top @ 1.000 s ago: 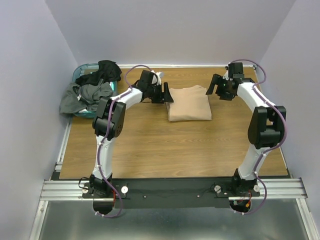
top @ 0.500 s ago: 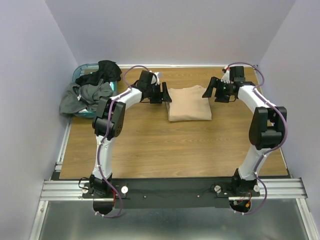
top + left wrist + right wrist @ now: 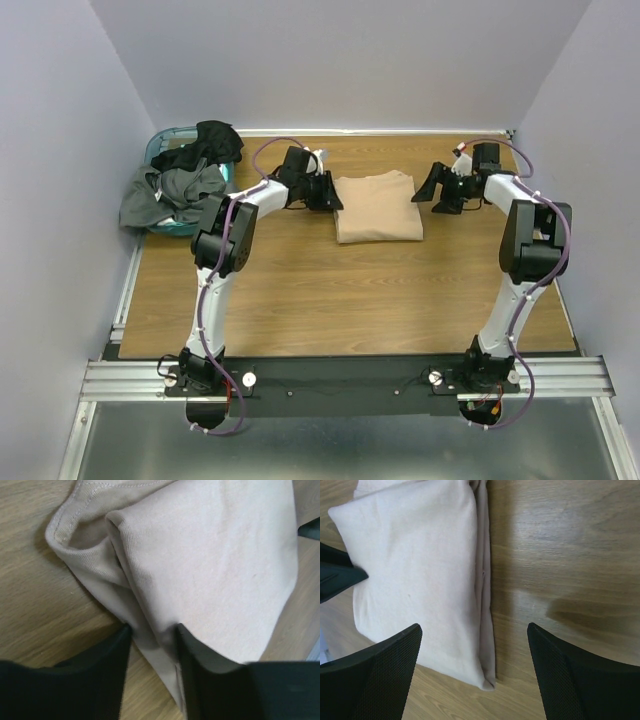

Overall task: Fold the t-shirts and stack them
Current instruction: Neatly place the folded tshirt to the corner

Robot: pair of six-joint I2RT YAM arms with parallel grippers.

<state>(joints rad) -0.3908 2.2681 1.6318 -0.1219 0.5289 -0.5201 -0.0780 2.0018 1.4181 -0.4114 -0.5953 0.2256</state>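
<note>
A tan t-shirt (image 3: 378, 207) lies folded in a rectangle at the back middle of the table. My left gripper (image 3: 330, 192) is at its left edge, and in the left wrist view its jaws (image 3: 152, 630) are closed in on the folded side layers of the tan cloth (image 3: 215, 570). My right gripper (image 3: 432, 188) stands open at the shirt's right edge. In the right wrist view its fingers (image 3: 475, 630) straddle that edge of the cloth (image 3: 415, 575) and hold nothing. Dark grey and black t-shirts (image 3: 185, 180) are heaped at the far left.
The teal basket (image 3: 165, 140) under the dark heap sits at the table's back left corner and hangs over the left edge. Walls close in the back and both sides. Bare wood (image 3: 340, 300) stretches from the shirt toward the arm bases.
My left gripper's jaws have closed onto the shirt's left edge. The right gripper has dropped lower and shifted slightly right, staying open beside the shirt's right edge.
</note>
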